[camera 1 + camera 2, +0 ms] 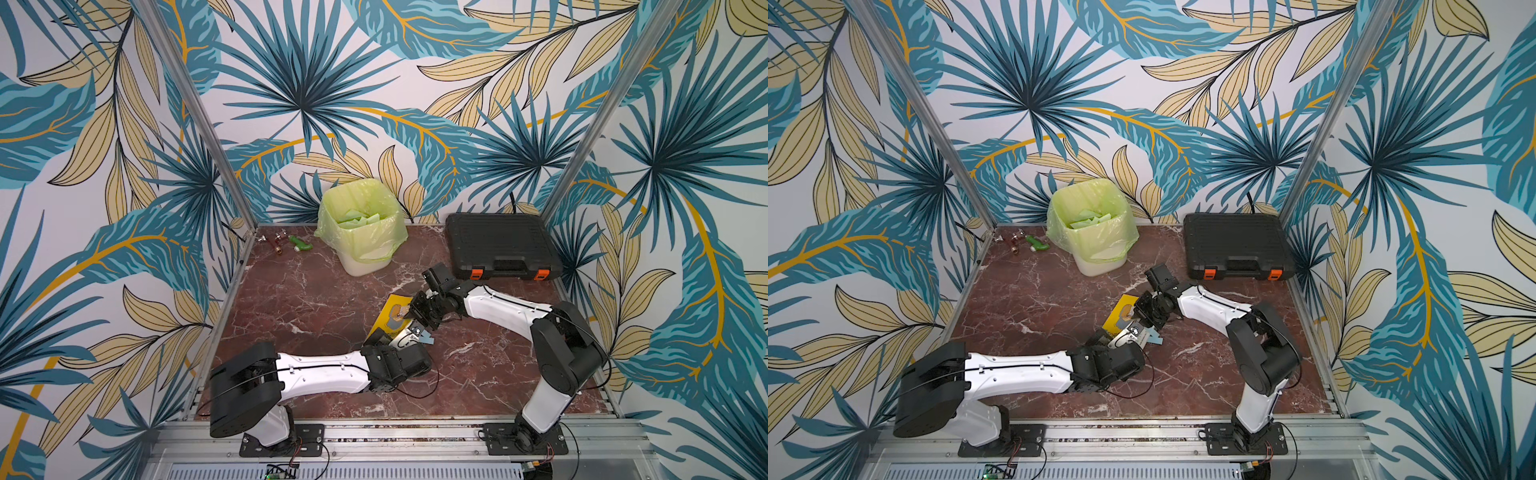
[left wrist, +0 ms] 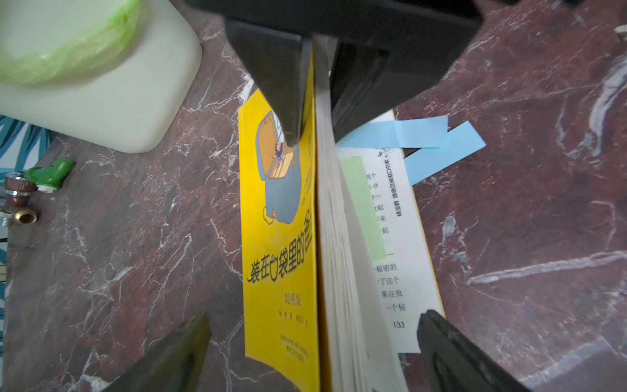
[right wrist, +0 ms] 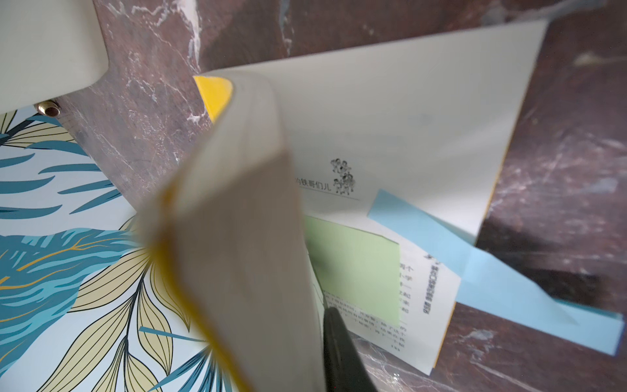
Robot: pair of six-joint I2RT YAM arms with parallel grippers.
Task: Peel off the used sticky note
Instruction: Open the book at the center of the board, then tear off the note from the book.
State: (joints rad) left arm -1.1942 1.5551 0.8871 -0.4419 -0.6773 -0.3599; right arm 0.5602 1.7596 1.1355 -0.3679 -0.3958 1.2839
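Nearest, the left claw (image 2: 314,315) hangs wide open over the near end of the book (image 2: 278,237), gripping nothing. It looks placed to close on the raised cover and pages. The book lies mid-tabletop (image 1: 311,299), and its yellow cover and most of its pages stand up on edge. The right claw (image 1: 415,311), coming in from the right, is pinched narrow on that cover and block of pages at the far end. I judge that it holds them up so the page beneath stays bare.

On that bare page, right of the raised block, the green sticky note (image 2: 363,207) lies flat and fully stuck. It is probably the used one, and peeling has not begun. Two blue strips (image 2: 424,135) stick out past the page's right edge.

Farther back stands a white bin (image 1: 365,257) lined with a green bag. It holds several pale green paper slips (image 1: 357,218), so it is likely where the note goes. To the far right is a closed black case (image 1: 498,241), whose contents cannot be seen. A few pipe fittings (image 1: 278,241) lie loose at far left.
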